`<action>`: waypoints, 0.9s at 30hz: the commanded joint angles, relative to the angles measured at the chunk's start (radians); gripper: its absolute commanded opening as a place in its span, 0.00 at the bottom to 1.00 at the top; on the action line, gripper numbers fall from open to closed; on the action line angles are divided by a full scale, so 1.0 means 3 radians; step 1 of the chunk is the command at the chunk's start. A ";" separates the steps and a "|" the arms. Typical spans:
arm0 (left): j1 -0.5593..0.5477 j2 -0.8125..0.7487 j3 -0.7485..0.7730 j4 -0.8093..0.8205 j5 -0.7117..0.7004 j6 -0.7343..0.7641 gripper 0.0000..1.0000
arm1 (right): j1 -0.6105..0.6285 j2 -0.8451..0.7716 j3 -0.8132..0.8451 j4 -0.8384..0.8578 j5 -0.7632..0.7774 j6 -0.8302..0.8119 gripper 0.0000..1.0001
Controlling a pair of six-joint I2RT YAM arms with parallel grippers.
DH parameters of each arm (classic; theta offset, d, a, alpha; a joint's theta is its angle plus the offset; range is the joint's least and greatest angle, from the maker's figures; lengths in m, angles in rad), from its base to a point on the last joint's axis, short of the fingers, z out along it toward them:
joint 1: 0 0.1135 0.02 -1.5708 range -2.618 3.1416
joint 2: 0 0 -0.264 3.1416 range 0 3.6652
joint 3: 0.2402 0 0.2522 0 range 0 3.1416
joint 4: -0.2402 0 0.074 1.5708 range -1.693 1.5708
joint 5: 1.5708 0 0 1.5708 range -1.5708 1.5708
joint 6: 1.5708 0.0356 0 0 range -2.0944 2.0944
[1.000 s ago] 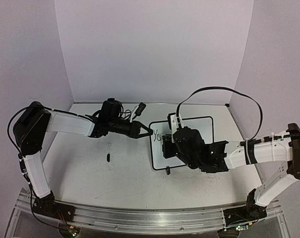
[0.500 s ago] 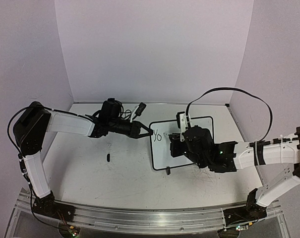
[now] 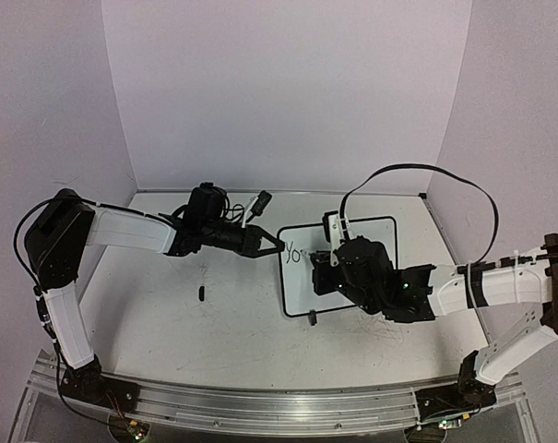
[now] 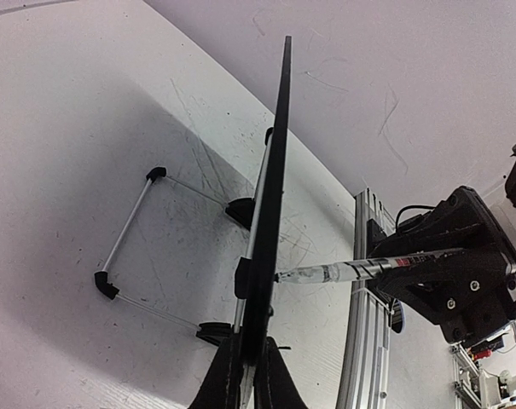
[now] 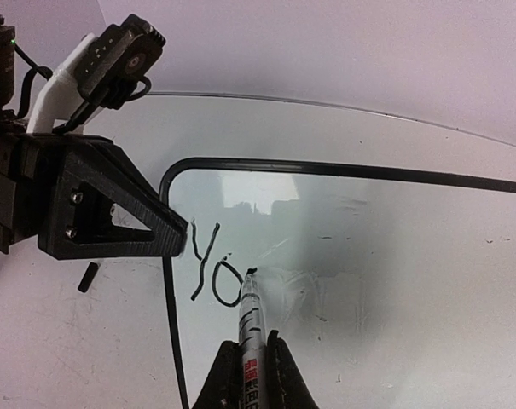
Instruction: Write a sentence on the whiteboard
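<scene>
The whiteboard point(image 5: 385, 256) has a glossy white face inside a thin black frame. Its wire stand point(image 4: 128, 223) is silver with black corner caps. The lettering point(image 5: 213, 268) on the face is black — a "Y" and an "o". The marker point(image 5: 250, 332) has a pale barrel with red and black print and a black tip. The left arm point(image 3: 131, 231) and right arm point(image 3: 500, 284) are white-shelled with black joints. The left gripper point(image 3: 275, 247) and right gripper point(image 5: 249, 383) are matt black. The table point(image 3: 168, 323) is white, flecked with fine grey scuffs. The walls point(image 3: 288, 92) are pale lilac — the front rail point(image 3: 260, 406) is bare aluminium.
</scene>
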 commanded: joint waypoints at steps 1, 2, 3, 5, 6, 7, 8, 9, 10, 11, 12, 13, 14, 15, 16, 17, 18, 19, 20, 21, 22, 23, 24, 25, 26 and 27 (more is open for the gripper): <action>0.0006 -0.0037 0.0044 0.0061 0.0091 -0.0062 0.00 | -0.0015 0.0032 0.0125 0.0128 0.0024 -0.0046 0.00; 0.0004 -0.0039 0.0044 0.0061 0.0092 -0.0062 0.00 | -0.0018 0.0026 0.0130 0.0131 0.0027 -0.0053 0.00; 0.0006 -0.0037 0.0044 0.0061 0.0091 -0.0062 0.00 | -0.0018 0.0020 0.0131 0.0133 0.0032 -0.0058 0.00; 0.0006 -0.0037 0.0044 0.0061 0.0093 -0.0062 0.00 | -0.0018 0.0014 0.0132 0.0133 0.0061 -0.0060 0.00; 0.0006 -0.0037 0.0044 0.0061 0.0093 -0.0062 0.00 | -0.0018 0.0014 0.0132 0.0133 0.0072 -0.0064 0.00; 0.0006 -0.0037 0.0044 0.0061 0.0094 -0.0062 0.00 | -0.0019 0.0016 0.0132 0.0133 0.0081 -0.0068 0.00; 0.0006 -0.0037 0.0044 0.0061 0.0093 -0.0062 0.00 | -0.0019 0.0020 0.0135 0.0133 0.0085 -0.0070 0.00; 0.0006 -0.0037 0.0044 0.0061 0.0092 -0.0062 0.00 | -0.0016 0.0029 0.0138 0.0133 0.0091 -0.0072 0.00; 0.0006 -0.0037 0.0044 0.0062 0.0092 -0.0062 0.00 | -0.0017 0.0033 0.0144 0.0133 0.0092 -0.0073 0.00; 0.0005 -0.0037 0.0044 0.0061 0.0092 -0.0062 0.00 | -0.0019 0.0038 0.0146 0.0133 0.0095 -0.0077 0.00; 0.0007 -0.0037 0.0044 0.0062 0.0093 -0.0062 0.00 | -0.0018 0.0034 0.0147 0.0133 0.0093 -0.0074 0.00; 0.0006 -0.0037 0.0044 0.0063 0.0092 -0.0062 0.00 | -0.0018 0.0027 0.0150 0.0133 0.0094 -0.0076 0.00; 0.0006 -0.0037 0.0044 0.0062 0.0092 -0.0062 0.00 | -0.0016 0.0023 0.0152 0.0133 0.0097 -0.0080 0.00; 0.0006 -0.0036 0.0044 0.0061 0.0093 -0.0063 0.00 | -0.0016 0.0019 0.0154 0.0133 0.0102 -0.0085 0.00; 0.0006 -0.0035 0.0044 0.0062 0.0093 -0.0066 0.00 | -0.0018 0.0017 0.0159 0.0133 0.0108 -0.0090 0.00; 0.0006 -0.0033 0.0044 0.0061 0.0095 -0.0067 0.00 | -0.0019 0.0015 0.0161 0.0133 0.0112 -0.0097 0.00; 0.0006 -0.0032 0.0044 0.0061 0.0095 -0.0067 0.00 | -0.0020 0.0014 0.0165 0.0133 0.0117 -0.0101 0.00; 0.0006 -0.0032 0.0044 0.0061 0.0096 -0.0067 0.00 | -0.0020 0.0014 0.0169 0.0133 0.0119 -0.0107 0.00; 0.0006 -0.0032 0.0045 0.0061 0.0099 -0.0067 0.00 | -0.0019 0.0018 0.0173 0.0133 0.0115 -0.0112 0.00; 0.0006 -0.0033 0.0046 0.0061 0.0099 -0.0067 0.00 | -0.0017 0.0026 0.0176 0.0133 0.0109 -0.0114 0.00; 0.0006 -0.0034 0.0044 0.0061 0.0098 -0.0067 0.00 | -0.0017 0.0032 0.0177 0.0133 0.0106 -0.0116 0.00; 0.0006 -0.0032 0.0044 0.0062 0.0099 -0.0067 0.00 | -0.0019 0.0046 0.0173 0.0132 0.0104 -0.0113 0.00; 0.0006 -0.0032 0.0044 0.0062 0.0098 -0.0067 0.00 | -0.0018 0.0055 0.0173 0.0129 0.0097 -0.0109 0.00; 0.0006 -0.0032 0.0046 0.0061 0.0096 -0.0067 0.00 | -0.0016 0.0067 0.0172 0.0124 0.0096 -0.0106 0.00; 0.0006 -0.0032 0.0044 0.0063 0.0097 -0.0067 0.00 | -0.0019 0.0072 0.0171 0.0112 0.0093 -0.0097 0.00; 0.0006 -0.0032 0.0046 0.0061 0.0097 -0.0067 0.00 | -0.0017 0.0078 0.0168 0.0096 0.0094 -0.0084 0.00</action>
